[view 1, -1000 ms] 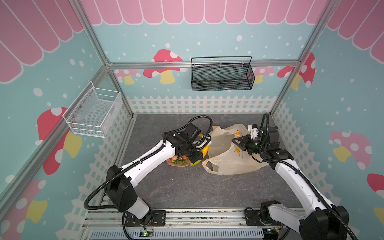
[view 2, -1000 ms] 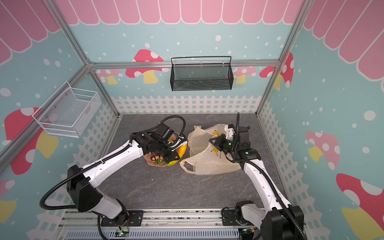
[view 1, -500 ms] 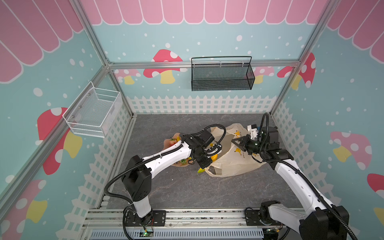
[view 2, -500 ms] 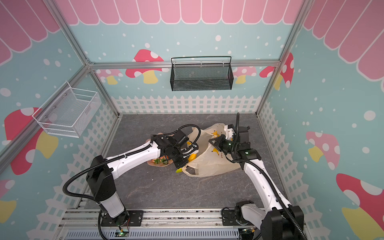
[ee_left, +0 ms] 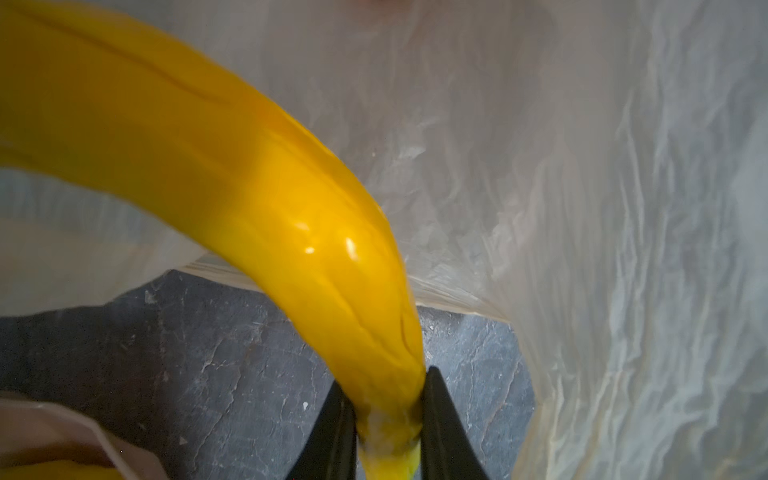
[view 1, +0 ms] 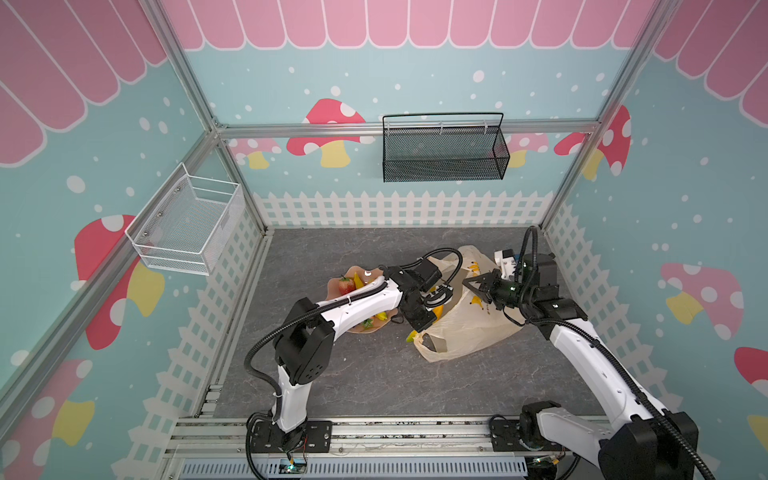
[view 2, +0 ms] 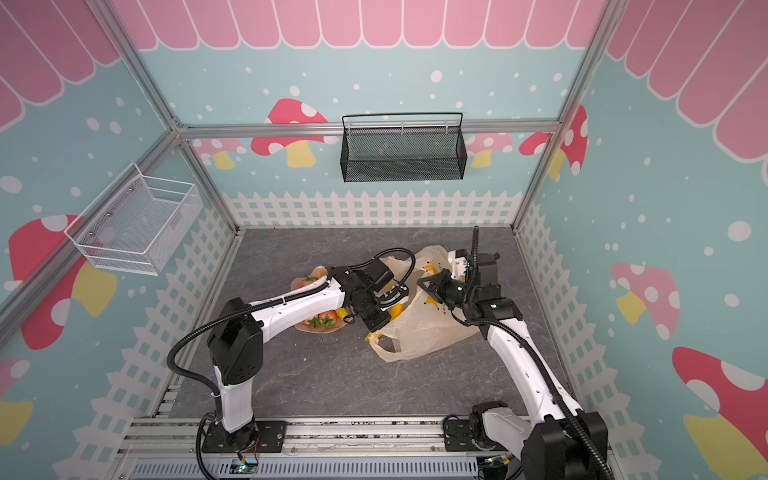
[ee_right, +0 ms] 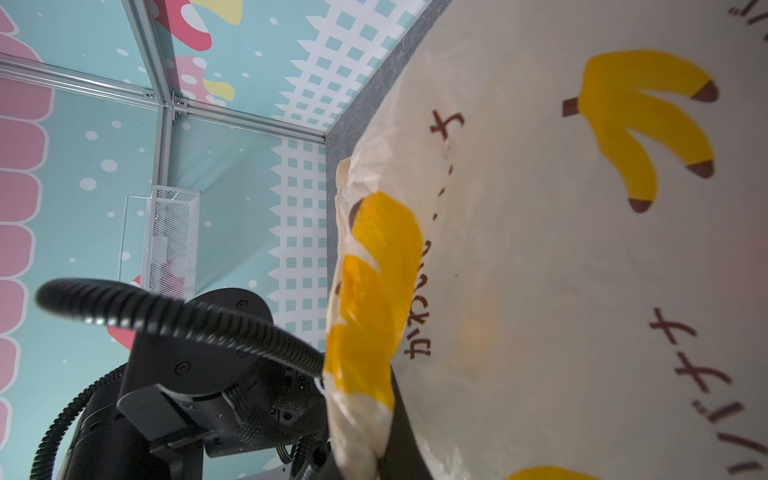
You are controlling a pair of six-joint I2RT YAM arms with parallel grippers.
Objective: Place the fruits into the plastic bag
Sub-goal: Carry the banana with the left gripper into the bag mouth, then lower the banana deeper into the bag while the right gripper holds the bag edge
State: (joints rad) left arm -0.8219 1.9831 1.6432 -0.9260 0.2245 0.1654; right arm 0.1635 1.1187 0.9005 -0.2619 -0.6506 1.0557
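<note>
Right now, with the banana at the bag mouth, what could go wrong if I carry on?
The left claw pinches the banana only at its tip; the long body could swing or slip out.
Bare floor shows beneath the gripped end, beside the plastic bag's edge, so releasing here might leave it half outside.
The right claw holds just a thin bunch of film; a push could tug it free.

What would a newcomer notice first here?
The big yellow banana, clamped by one end in the left pincer at the mouth of the bag. Then the right pincer pinching the bag's rim, and the pink dish with a strawberry in it.
</note>
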